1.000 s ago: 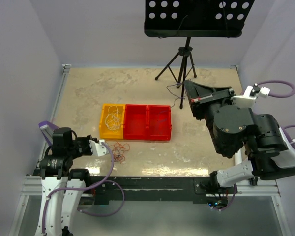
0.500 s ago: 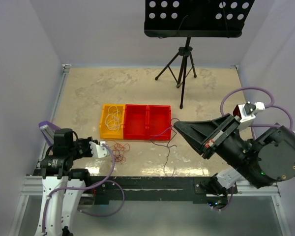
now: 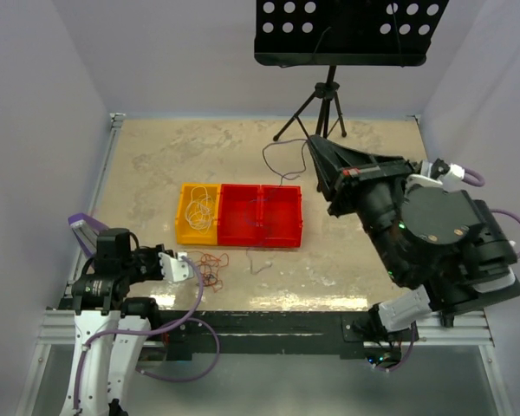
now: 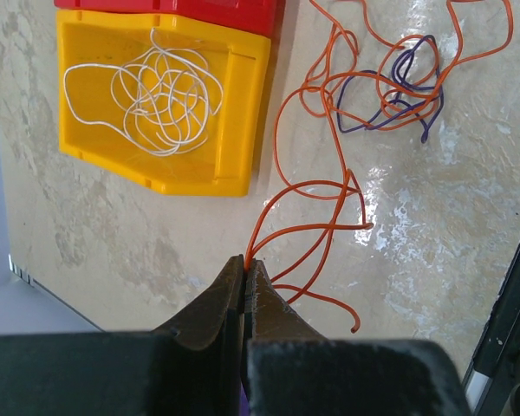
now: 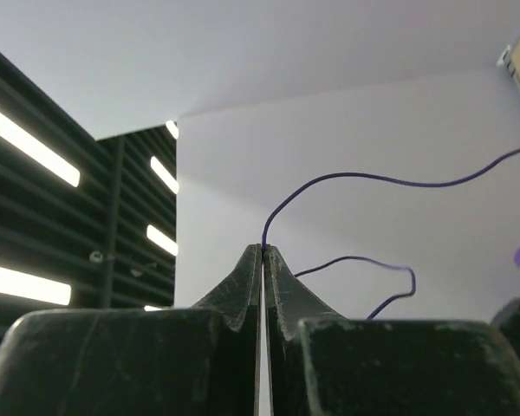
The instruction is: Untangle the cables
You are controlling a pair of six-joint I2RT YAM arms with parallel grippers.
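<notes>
The cables are thin wires. An orange wire (image 4: pixel 322 201) lies looped on the table, tangled at its far end with a purple wire (image 4: pixel 409 85). My left gripper (image 4: pixel 244 263) is shut on the orange wire's near end, low over the table; it shows in the top view (image 3: pixel 178 261) beside the orange bundle (image 3: pixel 212 268). My right gripper (image 3: pixel 312 142) is raised high and tilted up, shut on the purple wire (image 5: pixel 355 178), which loops off its tip (image 3: pixel 266 158). A white wire (image 4: pixel 160 94) lies coiled in the yellow bin (image 4: pixel 247 113).
Two red bins (image 3: pixel 261 216) adjoin the yellow bin (image 3: pixel 180 227) mid-table. A black tripod stand (image 3: pixel 322 111) with a perforated panel (image 3: pixel 347 30) stands at the back, close to my raised right gripper. The tail of the purple wire in my right gripper hangs in front of the red bins.
My right arm swung down and forward over the table, then back up toward the tripod, carrying the purple wire with it. My left gripper stayed put on the orange wire.
</notes>
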